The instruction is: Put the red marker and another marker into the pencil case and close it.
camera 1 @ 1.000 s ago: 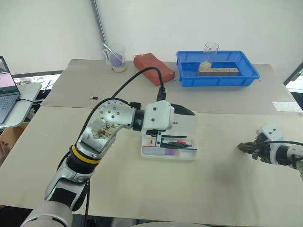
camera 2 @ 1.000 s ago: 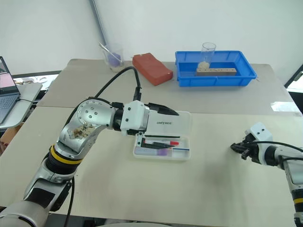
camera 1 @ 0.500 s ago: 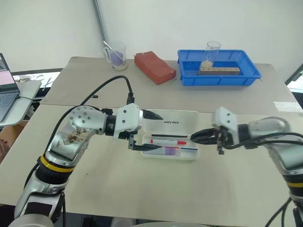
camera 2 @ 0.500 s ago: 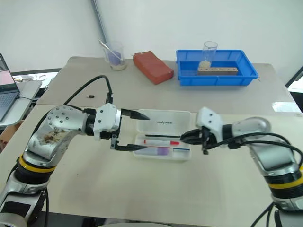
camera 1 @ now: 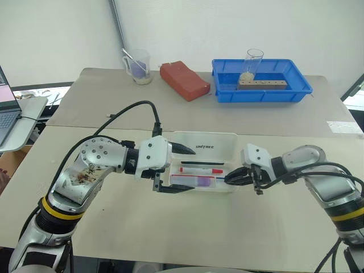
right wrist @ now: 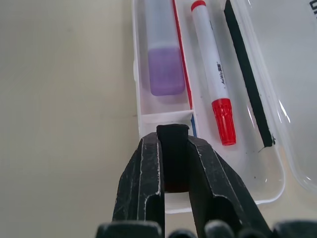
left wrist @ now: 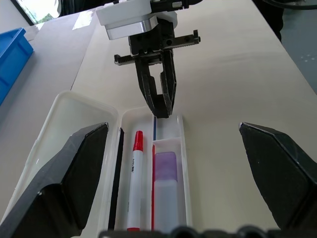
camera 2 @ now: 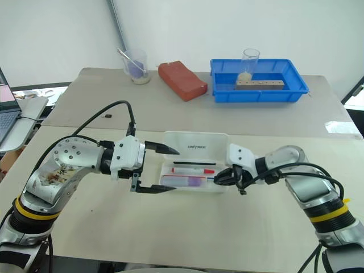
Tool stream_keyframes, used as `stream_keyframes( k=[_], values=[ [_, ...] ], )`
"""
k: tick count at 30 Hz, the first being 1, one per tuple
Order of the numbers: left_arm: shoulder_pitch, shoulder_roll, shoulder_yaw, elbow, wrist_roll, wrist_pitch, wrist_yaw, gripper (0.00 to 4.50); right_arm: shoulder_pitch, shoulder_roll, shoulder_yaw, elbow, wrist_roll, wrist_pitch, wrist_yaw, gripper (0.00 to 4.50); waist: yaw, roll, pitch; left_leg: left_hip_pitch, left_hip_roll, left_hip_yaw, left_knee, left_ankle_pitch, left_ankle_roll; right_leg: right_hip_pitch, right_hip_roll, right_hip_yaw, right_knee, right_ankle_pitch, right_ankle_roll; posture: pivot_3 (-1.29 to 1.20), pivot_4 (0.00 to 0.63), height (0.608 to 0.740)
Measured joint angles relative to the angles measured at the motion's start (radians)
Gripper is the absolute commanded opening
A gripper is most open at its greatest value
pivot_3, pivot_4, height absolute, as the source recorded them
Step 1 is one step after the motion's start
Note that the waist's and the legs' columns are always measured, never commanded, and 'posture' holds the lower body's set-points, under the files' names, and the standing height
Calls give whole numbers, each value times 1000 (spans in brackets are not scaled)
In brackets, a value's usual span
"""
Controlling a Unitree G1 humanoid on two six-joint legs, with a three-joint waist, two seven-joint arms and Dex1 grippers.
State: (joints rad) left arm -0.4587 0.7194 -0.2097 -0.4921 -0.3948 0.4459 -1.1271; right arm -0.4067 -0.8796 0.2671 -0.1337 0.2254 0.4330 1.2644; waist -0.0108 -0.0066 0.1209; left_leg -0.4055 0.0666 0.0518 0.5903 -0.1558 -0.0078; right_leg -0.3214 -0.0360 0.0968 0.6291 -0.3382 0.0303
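Translucent pencil case point(camera 1: 209, 149) lying open: left pincer point(camera 1: 176, 169) gaping wide; right pincer point(right wrist: 174, 163), nearly closed on a small black object, should be setting it into the case's right-hand compartment.

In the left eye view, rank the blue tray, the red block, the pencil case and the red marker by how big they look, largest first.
1. Blue tray.
2. Pencil case, lid open; it lies nearer the camera, so its true size against the tray is unsure.
3. Red block.
4. Red marker, lying inside the case.
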Motion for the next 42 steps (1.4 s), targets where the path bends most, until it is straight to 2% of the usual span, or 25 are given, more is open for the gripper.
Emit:
stream_keyframes(
  k=[7,12,18,20,22,28,36,42],
  values=[
    [-1,2,-1,-2,3,12,9,4500,-3,29,3,18,-11,-6,-2,4466,-1,0,0,0,0,0,0,0,0,0,0,0,0,0,0,0,150,740],
    [-27,-2,2,33,3,16,19,4500,-9,30,-34,-31,38,75,-6,4466,1,0,0,0,0,0,0,0,0,0,0,0,0,0,0,0,150,740],
    [-146,-55,73,276,19,28,110,4500,-18,31,-204,-185,201,291,-101,4466,-1,0,0,0,0,-1,-1,0,0,0,0,0,0,0,0,0,150,740],
    [-204,-92,73,404,49,4,142,3961,-23,53,-254,-231,241,366,-172,4500,3,0,0,-1,0,-1,-1,0,0,-1,0,-1,1,0,0,0,150,740],
    [-280,-131,75,594,104,-51,188,3200,-60,84,-310,-301,295,449,-257,4500,2,1,0,-2,-1,-1,-1,0,0,-4,0,0,2,0,0,0,150,740],
    [-420,-233,46,992,239,-247,221,115,-117,88,-361,-403,358,561,-405,4500,4,0,-1,-11,-1,-1,-1,0,0,-12,0,0,3,1,0,0,150,740],
    [-515,-286,-8,1289,351,-406,135,17,-117,88,-368,-489,417,627,-522,4500,1,0,-1,-12,-1,-1,-1,0,0,-14,2,1,4,1,0,0,150,740],
    [-519,-312,-10,1327,363,-433,42,17,-102,80,-386,-492,430,629,-551,4500,2,0,-1,-12,-1,-2,-1,0,0,-14,1,0,4,1,0,0,150,740]
  ],
)
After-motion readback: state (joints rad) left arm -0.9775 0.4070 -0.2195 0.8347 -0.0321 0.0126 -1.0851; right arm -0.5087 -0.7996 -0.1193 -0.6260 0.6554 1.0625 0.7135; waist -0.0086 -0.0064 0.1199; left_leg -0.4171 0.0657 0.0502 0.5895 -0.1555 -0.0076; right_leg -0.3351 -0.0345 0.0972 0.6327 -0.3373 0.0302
